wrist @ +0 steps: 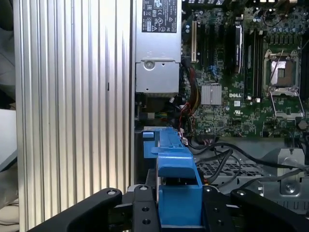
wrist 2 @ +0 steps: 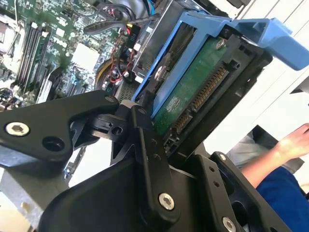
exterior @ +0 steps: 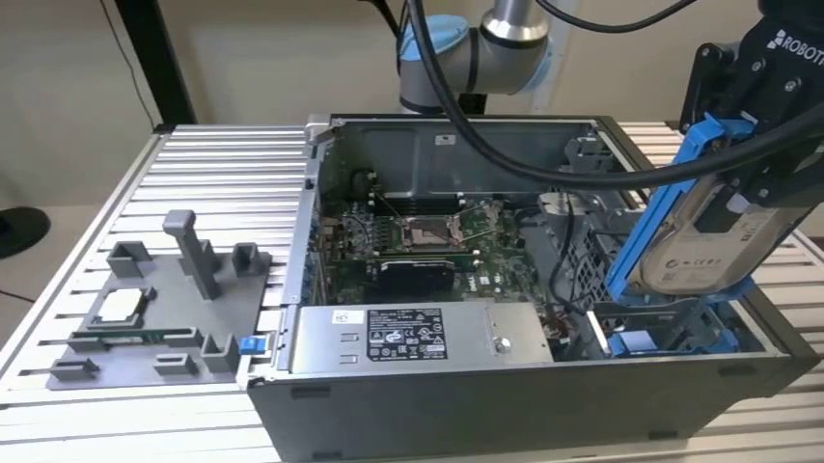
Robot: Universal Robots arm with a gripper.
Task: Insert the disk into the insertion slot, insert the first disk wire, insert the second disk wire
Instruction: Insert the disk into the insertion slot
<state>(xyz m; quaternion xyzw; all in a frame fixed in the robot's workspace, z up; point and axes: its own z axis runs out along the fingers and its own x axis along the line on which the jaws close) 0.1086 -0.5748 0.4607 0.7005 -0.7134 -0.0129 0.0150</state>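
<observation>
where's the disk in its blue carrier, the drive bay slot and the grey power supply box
silver-white disk in blue plastic carrier (exterior: 708,253): exterior view, on its pale face
grey metal insertion slot with blue rails (exterior: 631,343): exterior view, on a blue tab
grey rectangular metal power-supply box (exterior: 405,335): exterior view, on its label

Ribbed aluminium table (exterior: 219,174) carries open computer case (exterior: 515,405); grey fixture plate (exterior: 161,307) beside it, exterior view's left.

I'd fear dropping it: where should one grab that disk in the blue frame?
Probably by its upper end, from above, as the gripper does now: the disk hangs tilted over the insertion slot, so a hold on the top of its blue frame leaves the lower end free to enter.
</observation>
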